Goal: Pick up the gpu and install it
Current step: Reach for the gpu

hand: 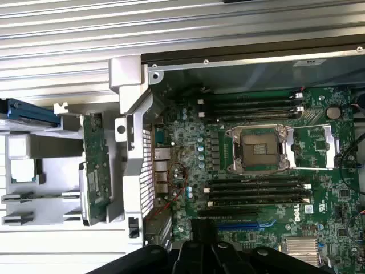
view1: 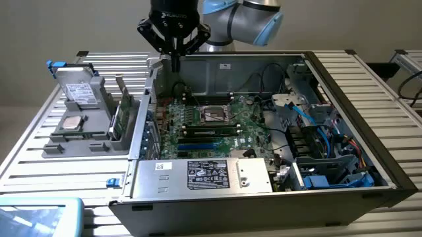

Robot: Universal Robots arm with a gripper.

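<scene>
Open computer case (view1: 264, 212) holds a motherboard (view1: 197, 118); neighbouring tray (view1: 72, 145) holds the gpu (view1: 122, 111) upright; claw (view1: 175, 64), pressed together, over case's far rim.

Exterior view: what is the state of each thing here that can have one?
end effector, shut, holding nothing.
gpu, standing on edge in the gray holder, not installed.
computer case, open, side panel off.
processor socket, empty.
</scene>
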